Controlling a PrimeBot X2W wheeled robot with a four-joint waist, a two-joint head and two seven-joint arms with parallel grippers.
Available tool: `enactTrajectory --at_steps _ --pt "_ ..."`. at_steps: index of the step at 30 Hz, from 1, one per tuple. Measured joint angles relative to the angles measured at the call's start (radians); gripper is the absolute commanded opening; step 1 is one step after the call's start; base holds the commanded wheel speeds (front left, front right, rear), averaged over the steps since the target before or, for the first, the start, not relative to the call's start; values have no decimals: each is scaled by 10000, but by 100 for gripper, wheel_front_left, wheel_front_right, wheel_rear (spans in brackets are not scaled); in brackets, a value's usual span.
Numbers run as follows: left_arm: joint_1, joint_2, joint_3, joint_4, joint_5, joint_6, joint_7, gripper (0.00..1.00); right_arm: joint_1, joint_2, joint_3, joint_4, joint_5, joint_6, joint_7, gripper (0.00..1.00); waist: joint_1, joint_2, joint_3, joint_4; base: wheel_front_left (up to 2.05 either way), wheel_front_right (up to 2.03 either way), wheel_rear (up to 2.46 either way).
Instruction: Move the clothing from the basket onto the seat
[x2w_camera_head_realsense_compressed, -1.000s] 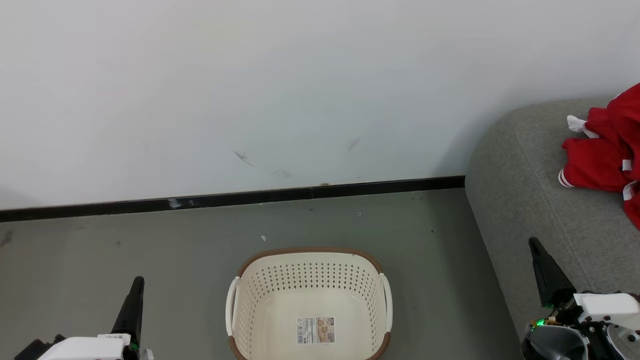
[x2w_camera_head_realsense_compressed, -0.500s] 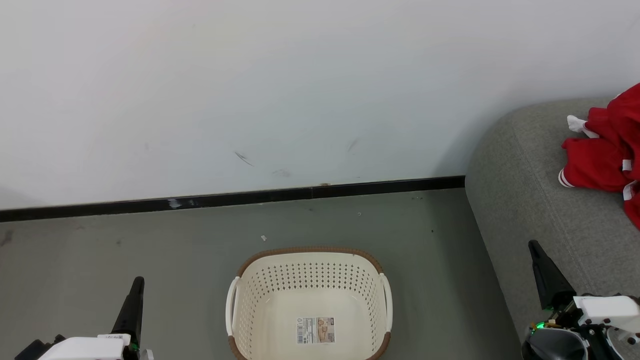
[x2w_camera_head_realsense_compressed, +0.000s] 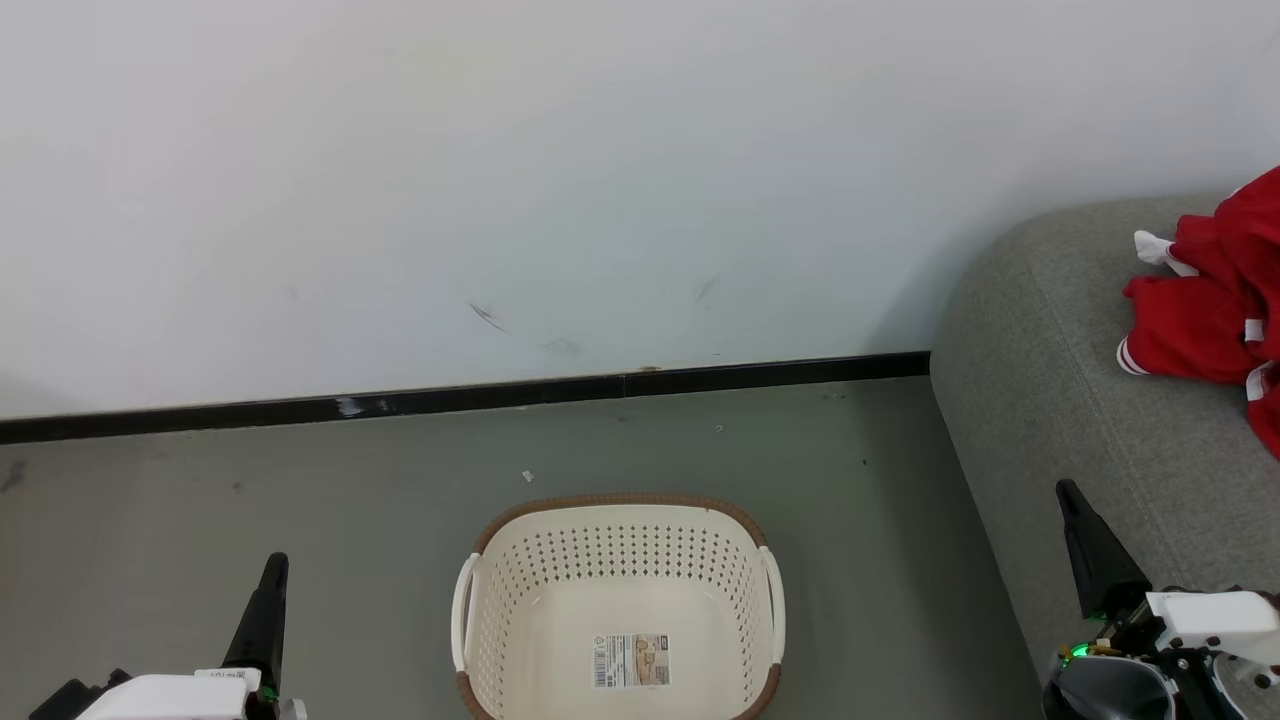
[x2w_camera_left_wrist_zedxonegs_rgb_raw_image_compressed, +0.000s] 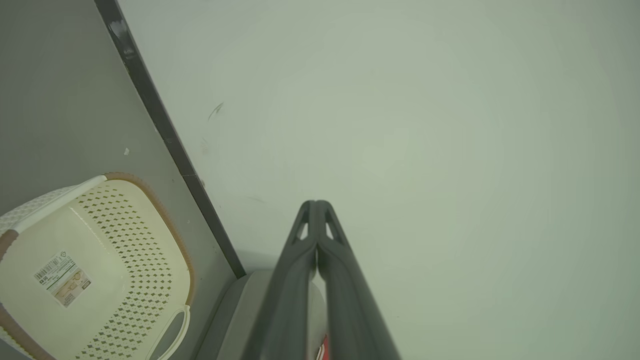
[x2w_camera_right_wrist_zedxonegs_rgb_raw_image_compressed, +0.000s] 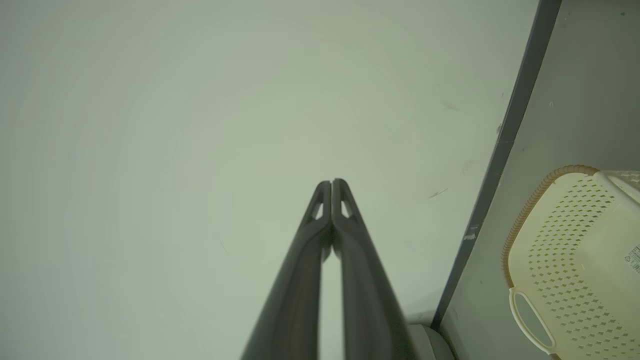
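Observation:
The clothing (x2w_camera_head_realsense_compressed: 1205, 315), red with white cuffs, lies bunched on the grey-green seat (x2w_camera_head_realsense_compressed: 1060, 400) at the right edge of the head view. The cream basket (x2w_camera_head_realsense_compressed: 620, 500) stands on the floor at bottom centre with nothing in it but the barcode label (x2w_camera_head_realsense_compressed: 630, 660) on its bottom. My left gripper (x2w_camera_head_realsense_compressed: 273, 562) is shut and points up, left of the basket. My right gripper (x2w_camera_head_realsense_compressed: 1066, 488) is shut, in front of the seat's near corner. In the wrist views both pairs of fingers, left (x2w_camera_left_wrist_zedxonegs_rgb_raw_image_compressed: 316, 202) and right (x2w_camera_right_wrist_zedxonegs_rgb_raw_image_compressed: 331, 181), are pressed together on nothing.
A pale wall with a black skirting strip (x2w_camera_head_realsense_compressed: 480, 398) runs behind the basket. Grey floor (x2w_camera_head_realsense_compressed: 300, 480) surrounds the basket. The left wrist view shows the basket (x2w_camera_left_wrist_zedxonegs_rgb_raw_image_compressed: 125, 240) and a corner of the seat (x2w_camera_left_wrist_zedxonegs_rgb_raw_image_compressed: 235, 320); the right wrist view shows the basket (x2w_camera_right_wrist_zedxonegs_rgb_raw_image_compressed: 565, 240).
My right gripper has sunk very slightly. The basket, the clothing and the left gripper have not moved.

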Motion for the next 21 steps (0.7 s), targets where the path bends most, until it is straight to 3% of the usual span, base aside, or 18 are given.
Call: enactTrajectory --at_steps 21 --pt "0 -4 6 0 0 -2 17 0 1 0 17 -17 0 0 0 0 -1 0 2 1 0 0 0"
